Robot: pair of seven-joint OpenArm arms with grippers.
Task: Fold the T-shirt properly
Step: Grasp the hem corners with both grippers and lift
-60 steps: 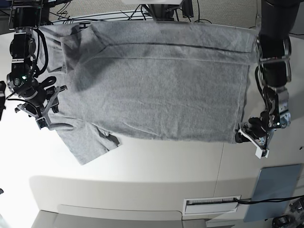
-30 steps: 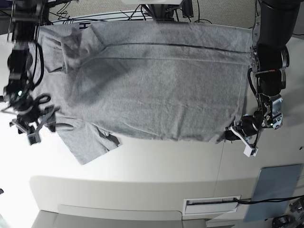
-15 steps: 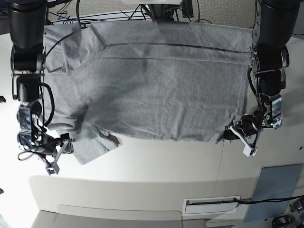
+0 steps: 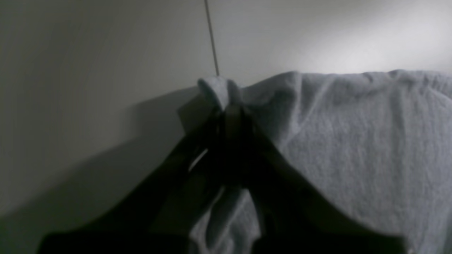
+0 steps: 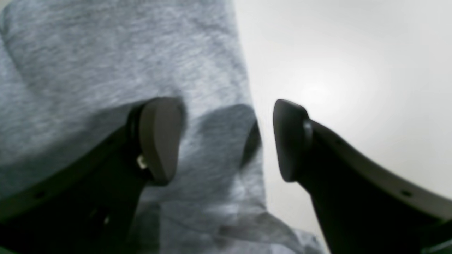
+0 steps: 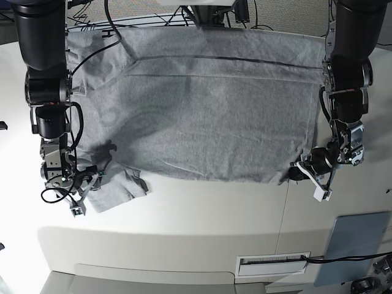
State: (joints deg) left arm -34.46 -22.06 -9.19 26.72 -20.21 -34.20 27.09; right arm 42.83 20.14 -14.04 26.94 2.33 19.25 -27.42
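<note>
T-shirt (image 6: 208, 110) spread on tabletop (image 6: 202, 214); left tool (image 4: 226, 109) clamped on near hem corner, right tool (image 5: 226, 141) apart over sleeve edge. Best closed squarely before lifting together.

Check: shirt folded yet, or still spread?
Mostly spread. The T-shirt lies flat on the table; only a strip along its far edge is folded over.

I see T-shirt (image 6: 208, 116): heather-grey, one thin dark stripe | surface (image 6: 202, 214): off-white | both arms: black | my right gripper (image 5: 226, 141) fingers: dark grey
</note>
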